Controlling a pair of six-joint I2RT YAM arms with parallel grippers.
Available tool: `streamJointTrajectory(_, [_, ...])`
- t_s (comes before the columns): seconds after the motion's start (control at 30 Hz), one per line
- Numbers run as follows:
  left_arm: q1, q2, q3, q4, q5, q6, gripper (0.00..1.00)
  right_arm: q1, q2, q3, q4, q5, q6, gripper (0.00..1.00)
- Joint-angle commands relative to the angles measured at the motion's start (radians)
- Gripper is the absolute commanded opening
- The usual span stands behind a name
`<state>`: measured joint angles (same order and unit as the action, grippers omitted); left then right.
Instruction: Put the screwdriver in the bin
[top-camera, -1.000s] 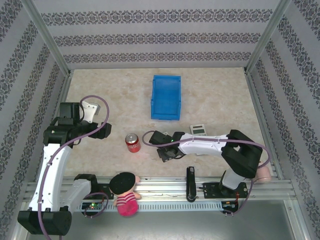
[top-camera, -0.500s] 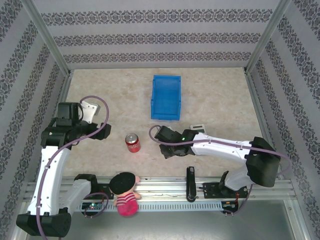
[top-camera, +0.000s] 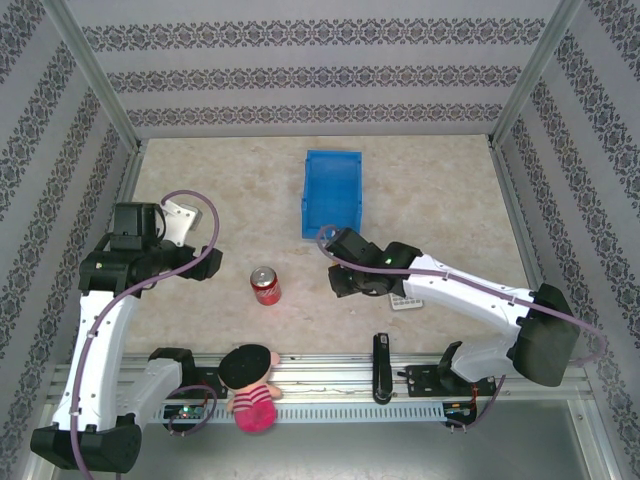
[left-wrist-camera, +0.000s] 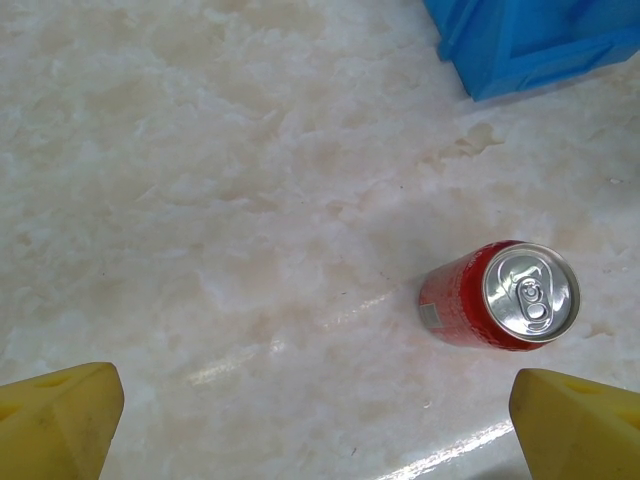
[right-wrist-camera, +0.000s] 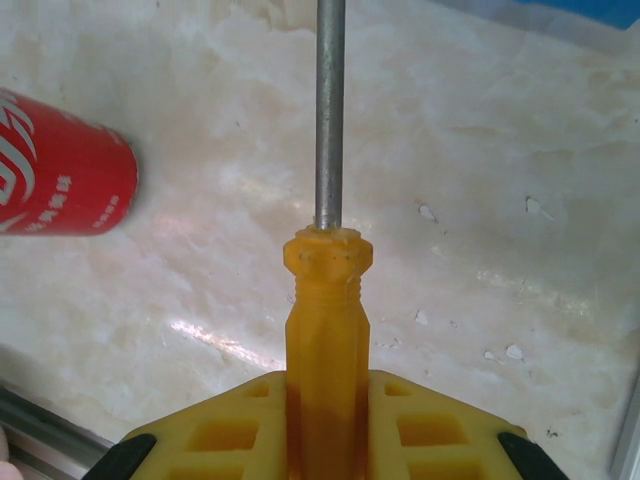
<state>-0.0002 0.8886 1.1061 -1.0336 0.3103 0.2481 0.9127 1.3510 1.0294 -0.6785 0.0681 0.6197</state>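
Your right gripper (top-camera: 344, 279) has carried its load away from the table's near edge over the last second. The arm is now stretched long across the middle of the table, its wrist near the near wall of the bin (top-camera: 333, 192). The bin itself has not shifted; it sits toward the far edge, about midway along it.

In the right wrist view the screwdriver (right-wrist-camera: 325, 300) stands between the yellow fingers (right-wrist-camera: 225, 425), which are pressed in on the lower part of its orange handle. The silver shaft points straight out ahead, and the tool is off the tabletop. A blue sliver of the bin shows at the upper right of that view, so the tip looks not yet over the rim.

To my eye the pick is done and you are midway through the carry. What remains is the last reach over the near wall, then the release.

The soda can (top-camera: 265, 286) stands to the left of your path, well apart from the right gripper, and has not moved. A grey calculator (top-camera: 404, 300) peeks out beside the right forearm.

Your left gripper (left-wrist-camera: 318, 425) hangs spread wide over bare table near the can, with nothing in it.
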Motion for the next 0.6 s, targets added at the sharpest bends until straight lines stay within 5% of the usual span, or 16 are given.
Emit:
streamJointTrajectory(0.0, [-0.013, -0.005, 0.007, 0.000, 0.019, 0.025, 0.99, -0.033, -0.006, 0.050, -0.010, -0.025, -0.026, 0.20])
streamJointTrajectory(0.57, [-0.017, -0.059, -0.011, 0.030, 0.042, 0.036, 0.99, -0.232, 0.297, 0.361, 0.054, -0.046, -0.075, 0.22])
